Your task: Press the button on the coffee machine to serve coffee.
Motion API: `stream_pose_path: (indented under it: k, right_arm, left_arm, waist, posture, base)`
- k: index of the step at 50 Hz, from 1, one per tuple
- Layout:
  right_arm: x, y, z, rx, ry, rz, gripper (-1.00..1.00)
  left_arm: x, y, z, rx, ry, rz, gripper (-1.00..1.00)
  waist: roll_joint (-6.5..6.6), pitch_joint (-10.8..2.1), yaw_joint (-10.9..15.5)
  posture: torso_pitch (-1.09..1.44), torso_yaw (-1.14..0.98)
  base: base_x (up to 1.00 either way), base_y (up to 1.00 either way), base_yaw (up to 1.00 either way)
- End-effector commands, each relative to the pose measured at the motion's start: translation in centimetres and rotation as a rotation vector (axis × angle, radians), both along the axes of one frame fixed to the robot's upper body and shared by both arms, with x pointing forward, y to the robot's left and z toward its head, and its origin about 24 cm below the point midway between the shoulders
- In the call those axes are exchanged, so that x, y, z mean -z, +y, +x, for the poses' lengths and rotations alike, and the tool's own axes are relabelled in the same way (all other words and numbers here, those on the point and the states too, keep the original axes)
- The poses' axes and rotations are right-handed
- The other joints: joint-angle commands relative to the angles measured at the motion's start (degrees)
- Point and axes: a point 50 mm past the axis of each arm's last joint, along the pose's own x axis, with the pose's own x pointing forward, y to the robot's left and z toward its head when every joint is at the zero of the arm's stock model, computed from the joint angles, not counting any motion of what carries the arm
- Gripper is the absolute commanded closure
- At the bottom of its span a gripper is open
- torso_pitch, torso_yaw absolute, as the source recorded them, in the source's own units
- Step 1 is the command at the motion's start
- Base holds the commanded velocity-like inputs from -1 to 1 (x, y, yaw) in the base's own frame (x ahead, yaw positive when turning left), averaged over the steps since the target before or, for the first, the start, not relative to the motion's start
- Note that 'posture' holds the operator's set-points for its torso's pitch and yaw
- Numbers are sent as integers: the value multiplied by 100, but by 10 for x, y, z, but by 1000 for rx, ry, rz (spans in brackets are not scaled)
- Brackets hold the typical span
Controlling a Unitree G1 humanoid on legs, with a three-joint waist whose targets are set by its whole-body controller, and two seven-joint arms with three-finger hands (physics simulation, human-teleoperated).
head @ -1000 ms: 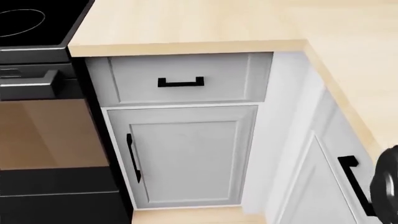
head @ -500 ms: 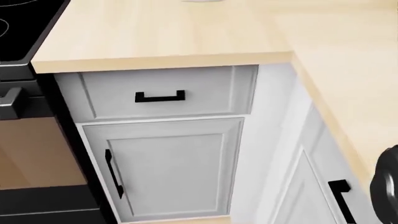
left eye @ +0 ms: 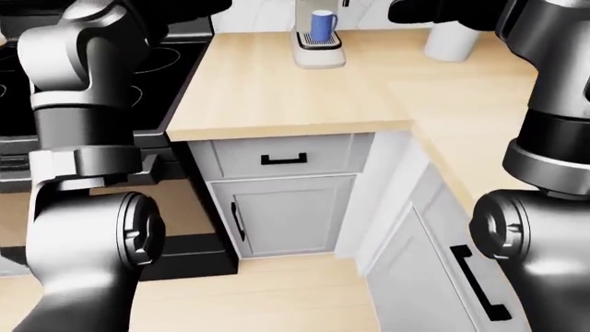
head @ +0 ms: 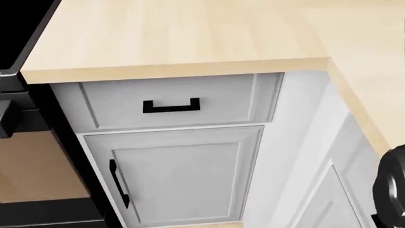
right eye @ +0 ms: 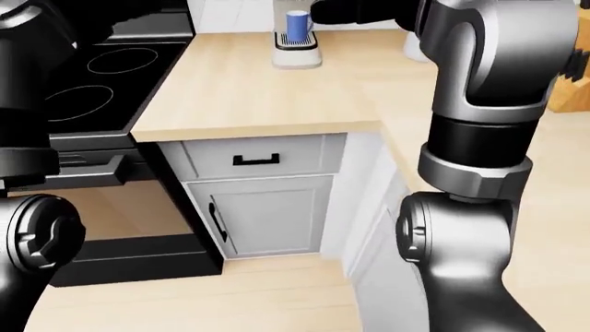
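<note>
The coffee machine (left eye: 319, 50) stands at the top of the left-eye view on the light wood counter (left eye: 277, 97); only its pale base and drip tray show, with a blue mug (left eye: 323, 25) on the tray. Its button is cut off above the picture. My right hand (right eye: 355, 10) is a dark shape just right of the mug at the top edge, and its fingers cannot be made out. My left arm (left eye: 83, 90) rises at the left, and its dark hand (left eye: 198, 10) blends into the stove behind. The head view looks down and shows none of these.
A black cooktop (right eye: 111, 76) and oven (left eye: 14, 169) lie left of the L-shaped counter. Below the counter are a white drawer (head: 171, 105) and cabinet door (head: 177, 175). A white canister (left eye: 450, 41) stands right of the machine. More cabinets (left eye: 478, 283) run down the right side.
The head camera has moved: the drawer and door now sit larger and lower in the picture, and the stove has slid almost out at the left.
</note>
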Motion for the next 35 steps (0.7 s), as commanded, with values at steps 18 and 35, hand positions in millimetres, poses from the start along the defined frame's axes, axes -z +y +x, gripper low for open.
stream_pose_path:
  k: [18, 35]
  right_arm:
    - [-22, 2, -11, -8, -108, 0, -100]
    - [-22, 3, -10, -14, -110, -1, -100]
  left_arm:
    - [-34, 0, -14, 0, -138, 2, -100]
    - [-32, 0, -12, 1, -137, 1, -100]
  waist:
    - [21, -270, 68]
    - [124, -180, 52]
  posture:
    - [0, 0]
    - [0, 0]
  base:
    - [7, 0, 0]
    - [22, 0, 0]
